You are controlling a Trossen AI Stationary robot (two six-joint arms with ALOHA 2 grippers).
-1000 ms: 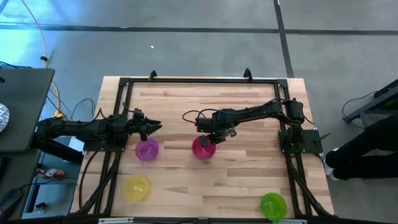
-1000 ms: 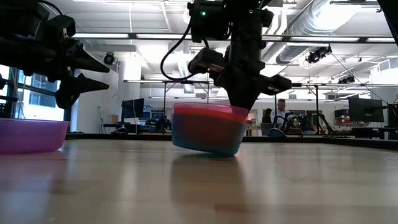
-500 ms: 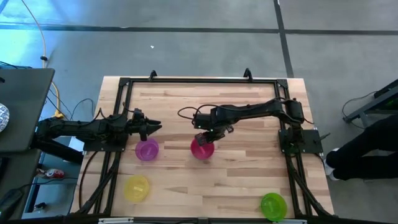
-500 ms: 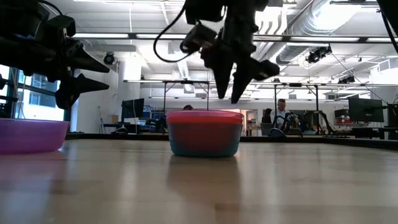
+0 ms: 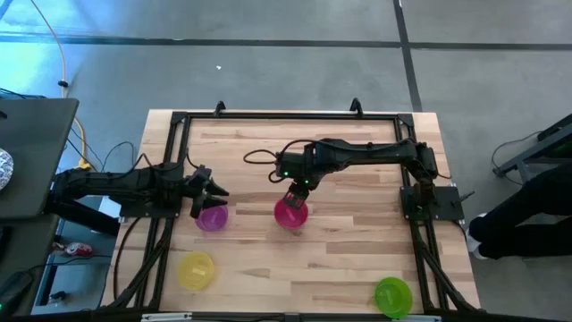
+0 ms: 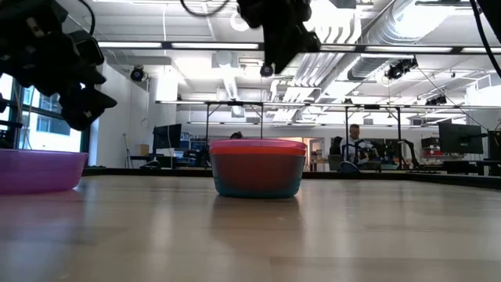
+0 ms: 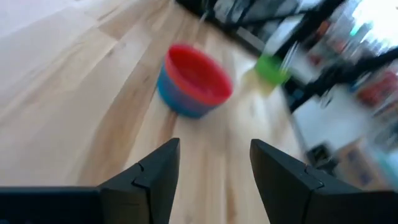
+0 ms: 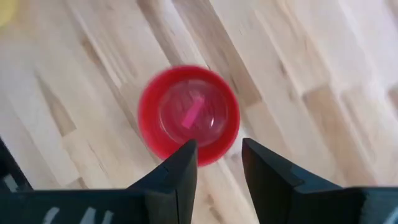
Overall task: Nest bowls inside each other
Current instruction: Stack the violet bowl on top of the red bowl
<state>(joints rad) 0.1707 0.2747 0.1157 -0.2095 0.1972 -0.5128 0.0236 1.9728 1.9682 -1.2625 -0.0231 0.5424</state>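
Words on the bowls: none can be read.
Words on the worktop (image 5: 340, 250): none, only bare wood.
Words on the arms: none can be read.
Room behind, low view: maybe some screens (image 6: 460, 138) far off, but too small to read anything.

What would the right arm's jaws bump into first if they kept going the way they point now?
Most likely the stacked bowls. The right gripper points down with its jaws open, and its wrist view shows the red bowl's rim just ahead. How high it hangs is hard to judge.
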